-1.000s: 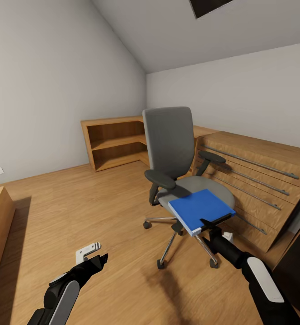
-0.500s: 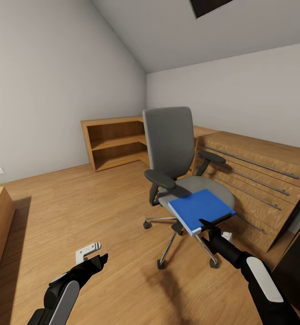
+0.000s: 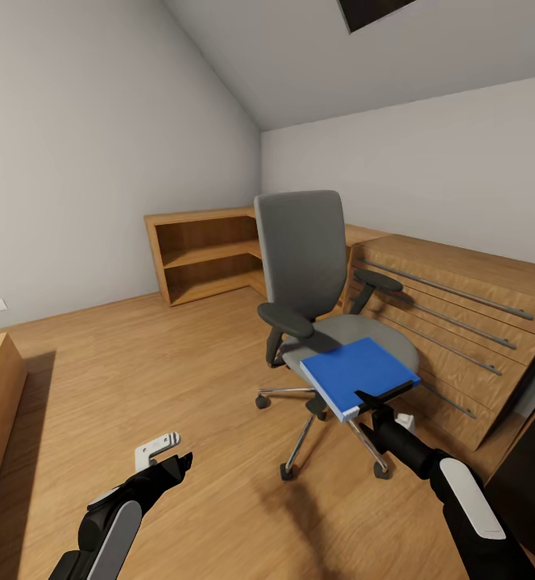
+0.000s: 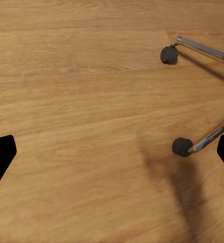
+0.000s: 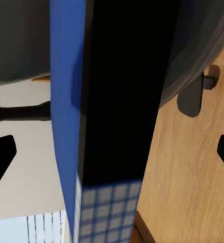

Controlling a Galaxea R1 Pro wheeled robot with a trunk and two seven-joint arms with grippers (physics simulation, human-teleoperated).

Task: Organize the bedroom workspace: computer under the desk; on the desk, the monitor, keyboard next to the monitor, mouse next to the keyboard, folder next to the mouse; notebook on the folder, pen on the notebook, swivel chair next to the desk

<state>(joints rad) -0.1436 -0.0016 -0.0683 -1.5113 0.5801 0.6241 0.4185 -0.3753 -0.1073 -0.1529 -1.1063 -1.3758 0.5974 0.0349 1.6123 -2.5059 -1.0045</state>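
Wooden flooring was seen around the swivel chair (image 3: 316,306), where the folder (image 3: 358,373) lay unmoved between the right gripper's (image 3: 378,400) wide jaws; left gripper (image 3: 171,463) was open, empty.

The swivel chair (image 3: 320,290) has matt grey cloth padding, dark matt plastic armrests and a shiny chrome metal base. On its seat, the folder (image 3: 358,372) looks smooth blue with white paper edges. Beneath lies satin wooden floor (image 3: 138,379); behind, a wood-grained drawer chest (image 3: 461,322) with metal rails.
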